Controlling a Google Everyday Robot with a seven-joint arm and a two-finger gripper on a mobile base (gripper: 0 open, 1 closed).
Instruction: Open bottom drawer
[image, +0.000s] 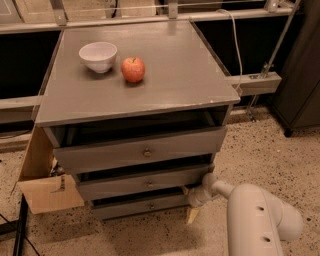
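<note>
My pale forearm (260, 220) filled the near right corner, reaching left and down to the foot of the cabinet. My gripper (189, 202) sat low at the right end of the bottom drawer (140, 206), touching or just beside that corner and well apart from the small round knob (151, 205) at its centre. It was fully open and had hold of nothing. The bottom drawer was the slimmest front, lowest of the three, with a dark gap above it. I judged the main risk came from working at the end instead of the knob: a pull from one corner could skew the drawer on its runners and jam it, or my gripper could slip off the edge. Reaching a little high might catch the middle drawer (147, 184) instead. A cardboard box (47, 192) leaned at the cabinet's left side. Farther back on the cabinet top (175, 85), a jolt could set the apple (133, 69) rolling beside the white bowl (98, 56).
</note>
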